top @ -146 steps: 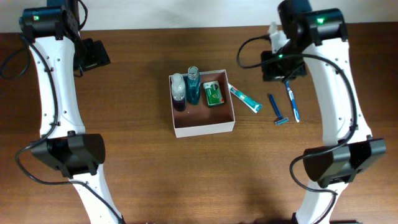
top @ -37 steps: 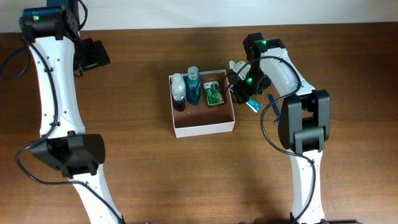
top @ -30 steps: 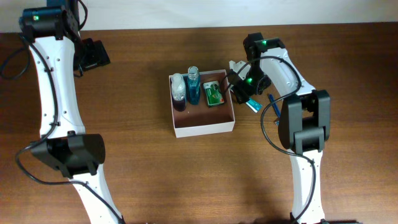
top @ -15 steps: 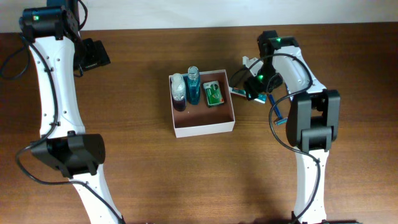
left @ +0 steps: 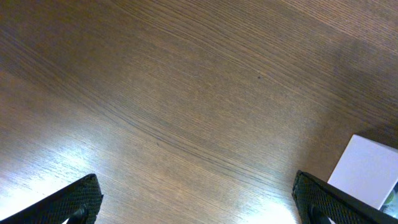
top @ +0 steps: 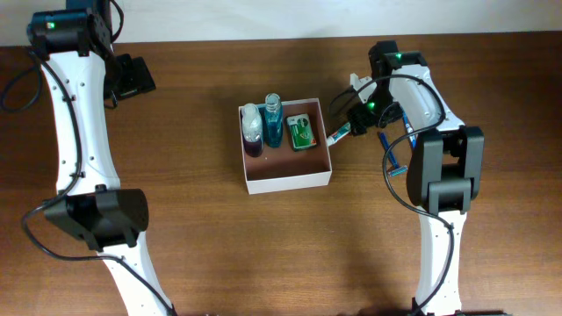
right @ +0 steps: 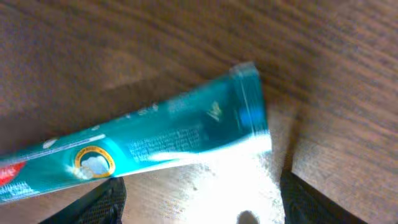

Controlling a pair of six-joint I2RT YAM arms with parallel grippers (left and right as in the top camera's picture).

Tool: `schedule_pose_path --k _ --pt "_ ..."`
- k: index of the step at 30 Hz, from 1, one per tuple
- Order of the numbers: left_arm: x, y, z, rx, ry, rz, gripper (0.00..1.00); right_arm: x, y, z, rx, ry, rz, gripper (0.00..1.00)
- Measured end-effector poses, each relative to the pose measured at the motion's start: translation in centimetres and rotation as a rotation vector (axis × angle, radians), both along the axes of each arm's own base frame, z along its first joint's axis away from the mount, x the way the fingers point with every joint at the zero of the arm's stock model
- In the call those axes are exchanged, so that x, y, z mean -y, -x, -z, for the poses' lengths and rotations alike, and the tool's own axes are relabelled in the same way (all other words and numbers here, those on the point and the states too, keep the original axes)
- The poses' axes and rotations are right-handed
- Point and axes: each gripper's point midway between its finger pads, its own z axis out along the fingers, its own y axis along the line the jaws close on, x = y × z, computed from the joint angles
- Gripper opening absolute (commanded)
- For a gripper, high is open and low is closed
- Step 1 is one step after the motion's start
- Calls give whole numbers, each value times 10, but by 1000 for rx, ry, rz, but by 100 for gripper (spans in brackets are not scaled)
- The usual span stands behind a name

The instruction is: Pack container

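The container [top: 287,183] is a square white-walled box with a reddish-brown floor at mid-table. In it stand a clear bottle [top: 252,129] and a blue bottle [top: 272,121], with a green packet [top: 301,132] beside them. A teal toothpaste tube [top: 336,135] lies on the wood just right of the box. My right gripper [top: 358,118] hovers over it, open. In the right wrist view the tube [right: 155,140] lies slantwise just beyond my right gripper [right: 199,208], not between the fingers. My left gripper [top: 132,77] is open at the far left back over bare wood [left: 199,208].
A blue razor [top: 392,156] and a blue toothbrush [top: 413,133] lie right of the tube, partly under the right arm. A white corner of the box [left: 373,171] shows at the right edge of the left wrist view.
The right gripper has shifted right and back, away from the container's right wall, uncovering one end of the toothpaste tube. The left arm has not moved.
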Motion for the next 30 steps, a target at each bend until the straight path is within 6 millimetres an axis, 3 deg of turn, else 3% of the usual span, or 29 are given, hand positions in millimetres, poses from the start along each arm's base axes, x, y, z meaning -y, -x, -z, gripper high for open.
schedule_pose_path --k 6,13,23,25,26,27,28,30 --pt "0 0 0 0 0 0 99 -3 -14 -1 46 -25 107 74" --pt "0 0 0 0 0 0 99 -7 -15 -3 34 -56 222 74" --pt "0 0 0 0 0 0 99 -13 -17 -24 26 -95 253 74" --pt "0 0 0 0 0 0 99 -13 -14 -33 11 -95 254 65" --pt "0 0 0 0 0 0 99 -14 -12 -38 4 -95 255 49" --pt "0 0 0 1 0 0 99 -13 -10 -41 -5 -93 257 23" --pt "0 0 0 0 0 0 99 -14 -8 -46 -14 -95 258 9" --pt "0 0 0 0 0 0 99 -14 -8 -52 -12 -98 256 4"
